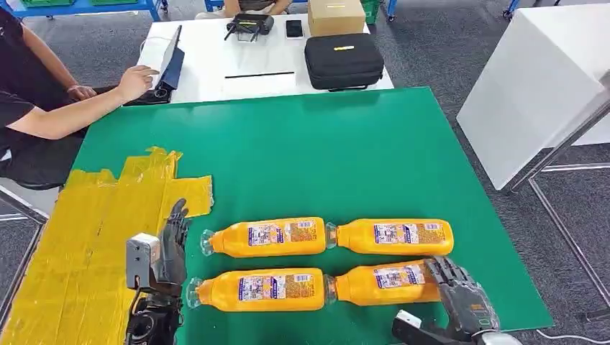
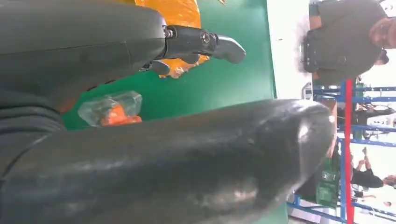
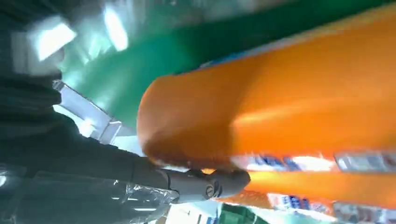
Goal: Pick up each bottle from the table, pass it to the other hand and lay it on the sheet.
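Several orange bottles lie in two rows on the green table (image 1: 302, 158): far left (image 1: 270, 236), far right (image 1: 395, 236), near left (image 1: 259, 289), near right (image 1: 381, 282). My right hand (image 1: 464, 298) is open over the base end of the near right bottle (image 3: 289, 93), which still rests on the table; one of its fingers (image 3: 210, 184) lies along the bottle's side. My left hand (image 1: 169, 248) is open with its fingers straight, between the yellow taped sheet (image 1: 93, 230) and the bottle necks. The left wrist view shows that hand (image 2: 140, 158) empty, a clear bottle neck (image 2: 109, 108) beside it.
A person sits at the far left with a hand (image 1: 137, 79) on a laptop at a white table (image 1: 208, 57). That table also carries a black case (image 1: 343, 60) and a cardboard box (image 1: 335, 16). A white block (image 1: 539, 86) stands to the right of the green table.
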Robot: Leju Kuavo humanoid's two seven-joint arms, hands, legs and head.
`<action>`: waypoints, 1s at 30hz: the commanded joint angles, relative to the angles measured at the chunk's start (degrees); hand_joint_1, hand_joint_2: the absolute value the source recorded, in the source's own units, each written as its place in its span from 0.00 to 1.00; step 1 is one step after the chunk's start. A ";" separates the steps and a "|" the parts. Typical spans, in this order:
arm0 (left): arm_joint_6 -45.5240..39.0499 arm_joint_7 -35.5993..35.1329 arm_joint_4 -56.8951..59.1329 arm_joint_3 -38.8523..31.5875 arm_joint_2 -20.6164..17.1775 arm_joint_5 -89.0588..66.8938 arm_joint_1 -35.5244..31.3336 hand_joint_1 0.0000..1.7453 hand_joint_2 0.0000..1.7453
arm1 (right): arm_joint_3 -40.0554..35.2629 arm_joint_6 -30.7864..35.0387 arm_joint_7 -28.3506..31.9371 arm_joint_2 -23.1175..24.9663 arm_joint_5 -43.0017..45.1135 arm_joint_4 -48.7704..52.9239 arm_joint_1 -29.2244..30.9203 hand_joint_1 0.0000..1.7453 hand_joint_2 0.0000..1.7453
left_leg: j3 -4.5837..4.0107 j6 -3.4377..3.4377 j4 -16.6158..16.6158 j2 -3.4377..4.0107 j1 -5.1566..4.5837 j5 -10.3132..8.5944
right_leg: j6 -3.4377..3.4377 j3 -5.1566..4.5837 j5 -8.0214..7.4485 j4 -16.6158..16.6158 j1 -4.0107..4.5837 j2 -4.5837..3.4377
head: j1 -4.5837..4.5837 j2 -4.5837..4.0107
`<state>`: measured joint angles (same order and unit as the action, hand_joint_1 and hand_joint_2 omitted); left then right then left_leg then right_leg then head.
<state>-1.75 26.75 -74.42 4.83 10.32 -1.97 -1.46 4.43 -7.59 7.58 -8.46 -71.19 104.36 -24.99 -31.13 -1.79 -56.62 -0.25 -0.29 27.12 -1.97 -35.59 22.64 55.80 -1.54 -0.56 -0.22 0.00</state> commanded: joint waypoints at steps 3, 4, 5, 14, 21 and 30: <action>-1.25 0.10 7.24 3.59 -2.00 2.20 -4.63 0.00 0.00 | -17.97 1.71 -3.77 -14.60 9.97 -22.58 11.34 0.00 1.00 | 0.47 0.04 0.13 0.17 0.12 0.07 | 0.10 0.49 -0.07 -0.28 0.14 -0.17 | -0.02 0.00; -1.30 0.10 7.13 3.63 -2.04 2.20 -4.54 0.00 0.00 | -18.40 1.87 -4.20 -14.66 10.14 -22.18 11.28 0.00 1.00 | 0.51 -0.04 0.07 0.15 0.14 0.13 | 0.09 0.52 -0.05 -0.26 0.17 -0.22 | 0.04 0.00; -1.30 0.10 7.13 3.63 -2.04 2.20 -4.54 0.00 0.00 | -18.40 1.87 -4.20 -14.66 10.14 -22.18 11.28 0.00 1.00 | 0.65 -0.15 0.08 0.08 0.09 0.18 | 0.06 0.67 -0.01 -0.26 0.12 -0.16 | 0.00 0.00; -1.99 0.13 7.06 3.76 -2.45 2.90 -4.50 0.00 0.00 | -22.08 0.35 -6.10 -13.97 10.61 -23.21 12.51 0.00 1.00 | 1.11 -0.27 0.05 0.38 0.12 0.30 | -0.01 1.11 -0.01 -0.35 0.20 -0.40 | 0.02 0.00; -2.07 0.41 9.05 4.85 -2.85 3.93 -5.86 0.00 0.00 | -25.73 -1.98 -7.23 -15.67 13.91 -27.48 12.97 0.92 1.00 | 1.67 -0.24 0.07 0.91 0.32 0.59 | -0.06 1.67 -0.10 -0.66 0.38 -0.93 | 0.02 0.00; -2.56 1.11 10.63 5.79 -3.20 5.20 -7.18 0.00 0.00 | -27.78 -2.79 -11.84 -17.81 17.50 -24.74 9.85 1.00 1.00 | 2.00 -0.28 -0.20 0.77 0.77 0.86 | 0.02 1.73 0.02 -1.10 0.93 -0.83 | 0.07 0.00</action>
<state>-4.11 27.67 -69.02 8.55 8.87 2.75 -6.26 -17.49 -7.56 -2.08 -25.18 -54.95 86.31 -9.97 -28.11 -2.15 -56.56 1.09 0.41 28.36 -2.03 -33.17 22.98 54.65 -0.65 -2.00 -0.15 0.00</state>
